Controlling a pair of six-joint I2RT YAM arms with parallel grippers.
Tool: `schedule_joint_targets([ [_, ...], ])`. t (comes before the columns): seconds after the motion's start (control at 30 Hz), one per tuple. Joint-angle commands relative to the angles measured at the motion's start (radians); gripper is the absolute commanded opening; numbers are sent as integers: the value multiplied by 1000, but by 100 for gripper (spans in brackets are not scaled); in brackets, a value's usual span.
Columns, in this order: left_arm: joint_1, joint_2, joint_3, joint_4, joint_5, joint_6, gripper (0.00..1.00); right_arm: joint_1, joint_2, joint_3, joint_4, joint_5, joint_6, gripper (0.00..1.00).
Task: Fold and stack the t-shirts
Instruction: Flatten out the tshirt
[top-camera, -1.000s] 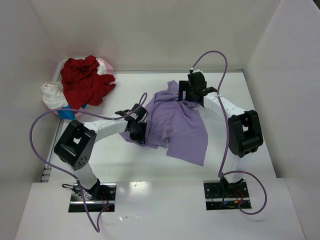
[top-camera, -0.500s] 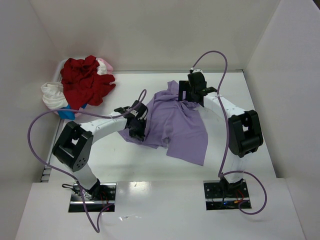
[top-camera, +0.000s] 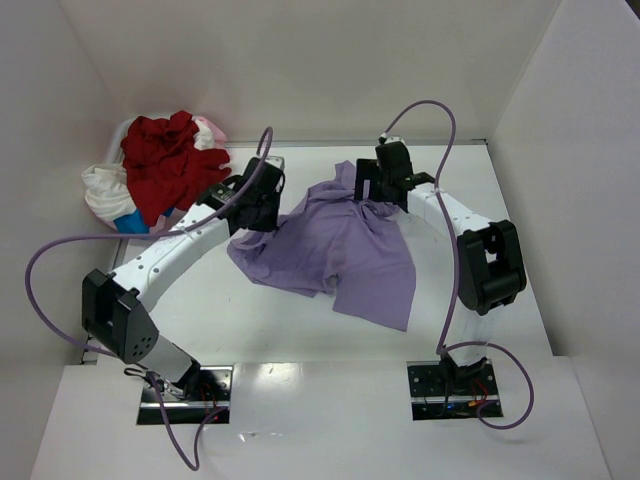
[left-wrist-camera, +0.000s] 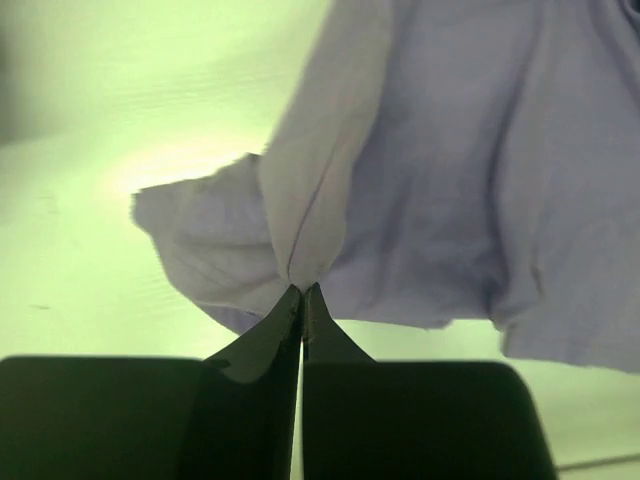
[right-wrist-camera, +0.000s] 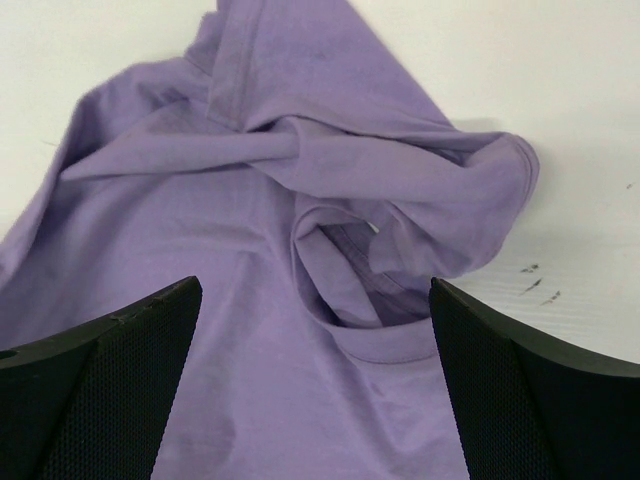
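Observation:
The lavender-purple t-shirt (top-camera: 345, 250) lies crumpled across the middle of the table. My left gripper (top-camera: 258, 208) is shut on a pinch of its left edge (left-wrist-camera: 300, 250) and holds that part lifted off the table. My right gripper (top-camera: 385, 188) hovers open over the shirt's bunched collar (right-wrist-camera: 385, 290) at the far side, its fingers (right-wrist-camera: 95, 380) wide apart and holding nothing. The bright red t-shirt (top-camera: 170, 165), the white one (top-camera: 103, 190) and the pale pink one (top-camera: 210, 130) lie in a heap at the far left.
A blue thing (top-camera: 133, 224) shows under the heap at the far left. White walls close in the table on the left, back and right. Purple cables loop from both arms.
My left gripper has moved up and toward the far left, pulling the shirt's left edge with it. The right gripper has stayed in place.

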Motion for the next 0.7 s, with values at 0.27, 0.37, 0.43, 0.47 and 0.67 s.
schedule_joint_targets([
  [0.27, 18, -66, 225, -157, -314, 117, 0, -8, -18, 93, 68, -38, 40, 100],
  [0.37, 18, -75, 281, -189, -314, 117, 0, -8, -18, 103, 68, -38, 40, 100],
  [0.43, 18, -84, 304, -200, -325, 117, 0, -8, -18, 103, 68, -38, 40, 100],
  [0.47, 18, -99, 304, -200, -334, 117, 0, -8, -9, 103, 68, -38, 40, 100],
  [0.67, 18, -161, 351, -152, -504, 163, 0, -8, 21, 103, 77, -29, 40, 100],
])
